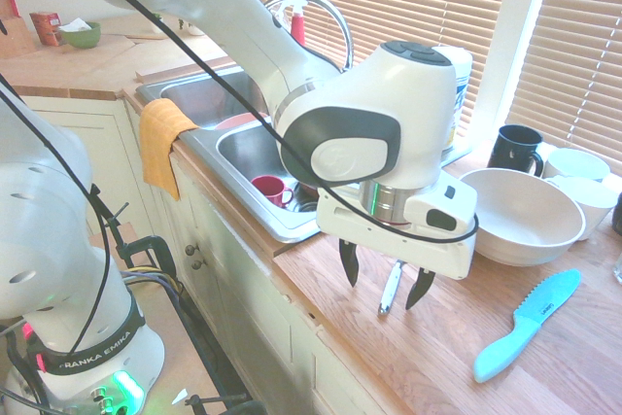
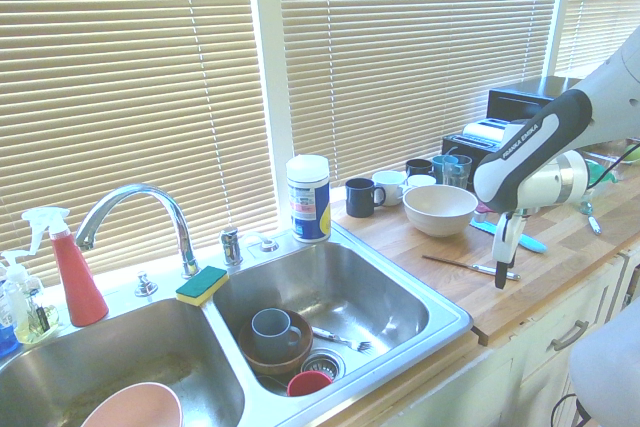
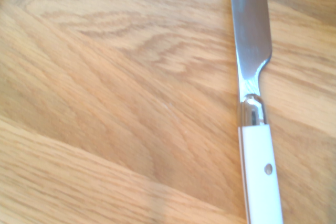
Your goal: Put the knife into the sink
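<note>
The knife (image 1: 390,289) lies flat on the wooden counter just right of the sink (image 1: 209,133); it has a shiny silver blade and a white handle (image 3: 260,177). My gripper (image 1: 384,284) hangs open directly over it, one dark finger on each side of the knife, fingertips close above the wood. In the second exterior view the knife (image 2: 470,266) stretches leftward from under the gripper (image 2: 501,269), a short way from the sink's rim (image 2: 440,299). Nothing is held.
A turquoise plastic knife (image 1: 530,323) lies further right, with a large cream bowl (image 1: 525,216) and a black mug (image 1: 513,148) behind. The near basin holds a red cup (image 1: 272,189), a grey mug in a bowl (image 2: 275,332) and a fork. An orange cloth (image 1: 160,138) drapes over the counter edge.
</note>
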You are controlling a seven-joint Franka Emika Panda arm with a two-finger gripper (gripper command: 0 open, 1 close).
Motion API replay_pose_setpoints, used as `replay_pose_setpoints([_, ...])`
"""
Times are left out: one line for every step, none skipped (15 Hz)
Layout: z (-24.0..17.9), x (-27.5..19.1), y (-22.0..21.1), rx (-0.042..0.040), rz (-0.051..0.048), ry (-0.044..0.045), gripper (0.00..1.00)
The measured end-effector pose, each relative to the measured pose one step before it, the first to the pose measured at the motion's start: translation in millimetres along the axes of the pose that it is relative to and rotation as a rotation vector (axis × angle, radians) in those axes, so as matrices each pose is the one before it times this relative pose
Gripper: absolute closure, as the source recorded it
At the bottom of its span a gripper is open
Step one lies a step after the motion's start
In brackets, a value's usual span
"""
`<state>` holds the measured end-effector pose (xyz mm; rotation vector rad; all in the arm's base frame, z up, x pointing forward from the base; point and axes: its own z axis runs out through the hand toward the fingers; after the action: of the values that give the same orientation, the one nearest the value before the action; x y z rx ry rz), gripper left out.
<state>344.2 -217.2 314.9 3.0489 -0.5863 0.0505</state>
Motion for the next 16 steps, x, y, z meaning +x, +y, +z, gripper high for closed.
replay_pose_setpoints([0.11, 0.77, -2.09, -0.0001, -0.00267, 0.00284, 1.0])
replay_pose_setpoints([-0.17, 0.75, -3.23, 0.00003, -0.00391, 0.00156, 1.0])
replay_pose_setpoints([-0.18, 0.73, -3.59, -0.00063, -0.00277, 0.00106, 1.0])
replay_pose_setpoints([-0.03, 0.44, -2.12, -0.0006, -0.00197, 0.00059, 1.0])
replay_pose_setpoints([0.07, 0.31, -1.47, -0.00018, -0.00252, 0.00035, 1.0])
replay_pose_setpoints([0.31, 0.13, -0.84, -0.00012, -0.00181, -0.00063, 1.0])
replay_pose_setpoints([0.43, 0.04, -0.51, -0.00025, -0.00125, -0.00111, 1.0])
replay_pose_setpoints([0.43, 0.08, -0.72, 0.00035, -0.00088, -0.00108, 1.0])
replay_pose_setpoints([0.41, 0.05, -0.54, 0.00098, 0.00005, -0.00096, 1.0])
replay_pose_setpoints([0.31, 0.11, -0.88, 0.00071, -0.00124, -0.00071, 1.0])
replay_pose_setpoints([0.22, 0.1, -0.77, 0.00082, -0.00079, -0.00051, 1.0])
replay_pose_setpoints([0.27, -0.01, -0.07, 0.00065, 0.00075, -0.00064, 1.0])
replay_pose_setpoints([0.37, -0.02, 0.0, 0.00056, 0.00084, -0.00086, 1.0])
replay_pose_setpoints([0.1, -0.03, 0.05, 0.00109, 0.00156, -0.00018, 1.0])
replay_pose_setpoints([-0.04, 0.05, 0.03, 0.00118, 0.0016, 0.00039, 1.0])
replay_pose_setpoints([-0.21, 0.2, 0.1, 0.00157, 0.00236, 0.00181, 1.0])
